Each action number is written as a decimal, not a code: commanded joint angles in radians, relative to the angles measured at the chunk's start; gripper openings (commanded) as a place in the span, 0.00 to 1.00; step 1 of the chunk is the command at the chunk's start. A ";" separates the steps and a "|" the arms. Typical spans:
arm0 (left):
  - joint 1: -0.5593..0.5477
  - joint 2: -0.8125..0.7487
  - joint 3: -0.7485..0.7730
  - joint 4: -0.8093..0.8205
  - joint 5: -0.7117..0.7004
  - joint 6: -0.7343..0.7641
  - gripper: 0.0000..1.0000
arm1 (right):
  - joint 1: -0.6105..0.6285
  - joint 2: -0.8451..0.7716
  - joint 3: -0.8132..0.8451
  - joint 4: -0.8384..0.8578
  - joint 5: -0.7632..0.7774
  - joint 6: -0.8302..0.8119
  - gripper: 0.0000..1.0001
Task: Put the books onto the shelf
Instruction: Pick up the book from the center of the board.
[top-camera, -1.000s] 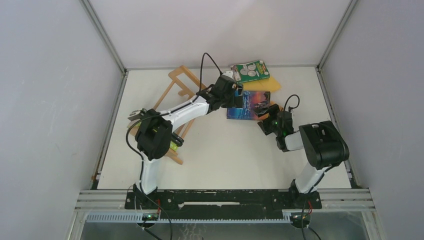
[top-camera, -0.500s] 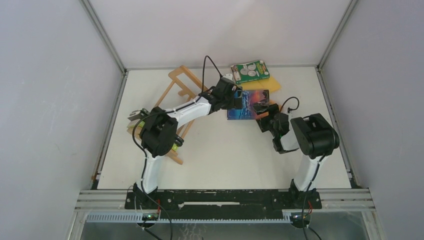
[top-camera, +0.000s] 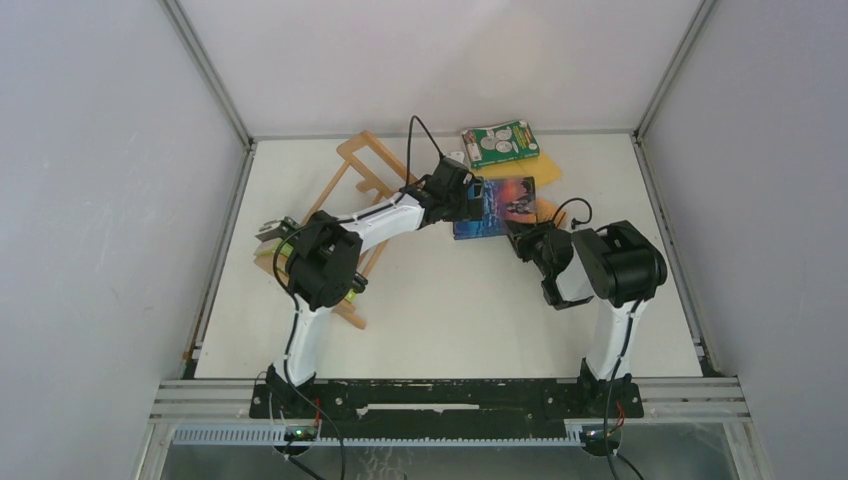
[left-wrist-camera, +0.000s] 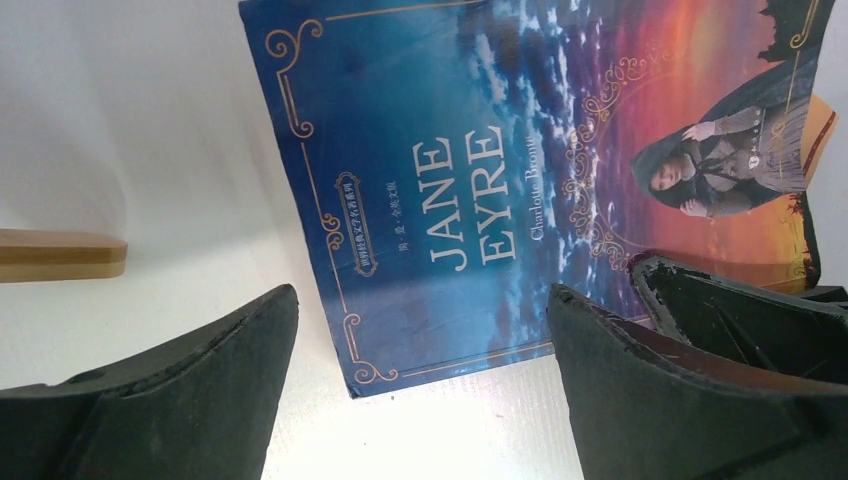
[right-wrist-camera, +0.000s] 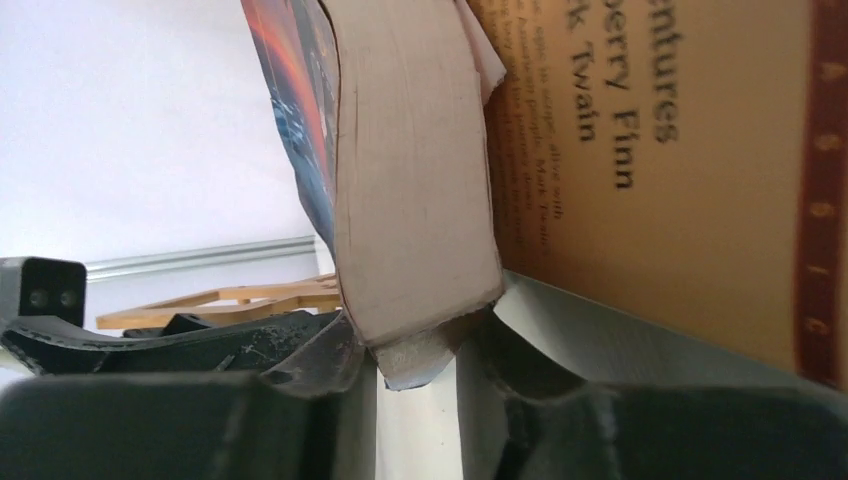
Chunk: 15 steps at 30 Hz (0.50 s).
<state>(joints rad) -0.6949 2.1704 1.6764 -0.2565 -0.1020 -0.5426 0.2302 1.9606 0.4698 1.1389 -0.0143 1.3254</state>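
Observation:
A blue book (top-camera: 500, 200) titled Jane Eyre (left-wrist-camera: 450, 180) lies at the middle back of the table. My right gripper (top-camera: 526, 240) is shut on its near right corner, and the page edge (right-wrist-camera: 410, 180) stands between the jaws (right-wrist-camera: 420, 350). My left gripper (top-camera: 468, 195) hangs open over the book's left corner (left-wrist-camera: 420, 300), touching nothing. The light-wood shelf (top-camera: 360, 165) lies to the left, partly hidden by the left arm. A green book with white circles (top-camera: 500, 143) rests on a yellow-orange book (top-camera: 545, 170) at the back.
An orange-brown book (right-wrist-camera: 680, 150) lies just right of the blue one, partly under it. Something lime-green (top-camera: 350, 291) shows by the shelf's near end under the left arm. White walls with metal posts close in the table on three sides.
My right gripper has moved in to the blue book's corner and closed from wide open onto it. The left arm has shifted only slightly and its jaws stay open.

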 joint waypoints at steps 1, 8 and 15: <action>0.011 -0.035 0.045 0.006 -0.002 -0.017 0.97 | -0.002 0.007 0.007 -0.002 -0.050 -0.033 0.19; 0.017 -0.127 -0.016 -0.001 -0.038 -0.030 0.98 | -0.021 -0.136 -0.013 -0.088 -0.109 -0.057 0.03; 0.030 -0.238 -0.088 -0.001 -0.055 -0.049 0.99 | -0.053 -0.333 -0.013 -0.265 -0.176 -0.039 0.00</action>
<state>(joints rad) -0.6788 2.0556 1.6257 -0.2760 -0.1310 -0.5678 0.1982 1.7401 0.4496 0.9218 -0.1223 1.2694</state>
